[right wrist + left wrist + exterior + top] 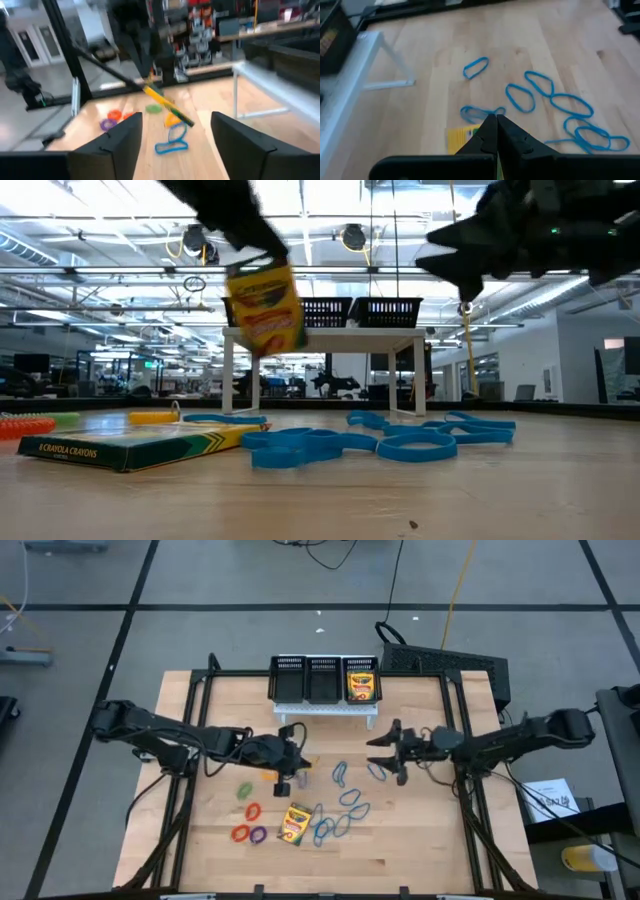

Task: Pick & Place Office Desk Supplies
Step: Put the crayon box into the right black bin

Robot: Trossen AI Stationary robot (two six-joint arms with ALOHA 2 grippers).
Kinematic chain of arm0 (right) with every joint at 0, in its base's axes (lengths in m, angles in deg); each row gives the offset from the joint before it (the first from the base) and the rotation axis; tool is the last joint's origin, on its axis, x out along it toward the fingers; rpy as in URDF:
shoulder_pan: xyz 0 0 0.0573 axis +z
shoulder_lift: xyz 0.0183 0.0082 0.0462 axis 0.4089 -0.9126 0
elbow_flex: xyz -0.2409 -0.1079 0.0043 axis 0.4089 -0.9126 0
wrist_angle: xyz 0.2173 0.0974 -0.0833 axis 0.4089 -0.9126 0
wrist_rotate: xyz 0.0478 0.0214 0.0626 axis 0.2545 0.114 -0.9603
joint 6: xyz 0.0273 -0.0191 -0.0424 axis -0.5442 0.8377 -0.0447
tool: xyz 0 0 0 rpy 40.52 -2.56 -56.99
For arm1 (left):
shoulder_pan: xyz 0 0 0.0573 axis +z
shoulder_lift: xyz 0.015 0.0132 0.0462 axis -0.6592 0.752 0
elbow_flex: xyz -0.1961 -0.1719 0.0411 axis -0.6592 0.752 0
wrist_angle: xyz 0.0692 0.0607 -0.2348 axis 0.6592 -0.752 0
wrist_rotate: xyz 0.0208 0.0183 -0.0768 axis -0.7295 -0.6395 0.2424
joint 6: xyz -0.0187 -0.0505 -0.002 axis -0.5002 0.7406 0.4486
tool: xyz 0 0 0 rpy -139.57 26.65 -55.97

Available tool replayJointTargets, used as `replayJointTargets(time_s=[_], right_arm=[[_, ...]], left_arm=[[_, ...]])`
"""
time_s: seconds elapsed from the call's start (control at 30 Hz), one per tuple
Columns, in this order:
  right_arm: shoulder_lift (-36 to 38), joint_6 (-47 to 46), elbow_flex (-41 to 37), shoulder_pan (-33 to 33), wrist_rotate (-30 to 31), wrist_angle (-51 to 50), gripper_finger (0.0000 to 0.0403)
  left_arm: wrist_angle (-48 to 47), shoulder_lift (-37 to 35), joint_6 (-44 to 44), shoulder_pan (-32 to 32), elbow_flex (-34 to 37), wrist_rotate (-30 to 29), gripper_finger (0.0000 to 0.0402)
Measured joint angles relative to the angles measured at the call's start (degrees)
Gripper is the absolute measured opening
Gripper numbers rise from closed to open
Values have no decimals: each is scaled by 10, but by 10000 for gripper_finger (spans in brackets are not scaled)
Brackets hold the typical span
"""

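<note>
Gripping a crayon box (pixel 265 308) aloft, left hand (pixel 291 772); right hand (pixel 384 751) spread.

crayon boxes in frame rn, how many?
3. One crayon box stands in the organiser's right-hand compartment; one hangs in the left gripper, shut on it above the table; one lies flat by the blue loops. More may be hidden.

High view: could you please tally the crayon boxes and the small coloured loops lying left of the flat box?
Yellow-and-green crayon boxes: 3
Small green loop: 1
Small red or orange loops: 3
Small purple loop: 1
Total: 8
</note>
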Motion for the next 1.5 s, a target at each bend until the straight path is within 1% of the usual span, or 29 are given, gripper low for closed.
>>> replayJointTargets(time_s=[0.1,0.2,0.27,0.37,0.4,0.5,0.57,0.7,0.77,0.8,0.97,1.17,1.37,1.5], right_arm=[[-60,13,39,2,0,1,239],[-118,31,76,2,0,4,235],[-143,39,91,2,0,-4,230],[-186,40,129,4,0,8,225],[-195,39,134,4,-1,7,225],[-231,18,169,4,-3,10,236],[-243,3,184,4,-6,8,247],[-264,-5,206,4,-44,10,266],[-277,-5,213,8,-47,11,270],[-280,-3,214,10,-48,9,271],[-312,-2,228,18,-47,8,268],[-347,-2,249,31,-48,31,267],[-377,34,283,38,-47,31,261],[-379,44,286,38,-45,30,251]], left_arm=[[-26,19,-20,0,-34,8,0],[-62,31,-29,3,-63,10,0],[-61,40,-34,3,-85,10,0],[-92,52,-43,3,-106,10,0],[-85,57,-46,3,-114,13,0],[-119,70,-48,3,-124,14,0],[-117,76,-54,3,-129,12,0],[-126,86,-53,5,-128,11,0],[-136,86,-53,6,-127,13,0],[-127,86,-53,6,-127,12,0],[-122,81,-61,7,-127,10,0],[-126,80,-66,8,-127,10,0],[-122,80,-65,8,-127,15,0],[-125,80,-61,8,-127,15,0]])
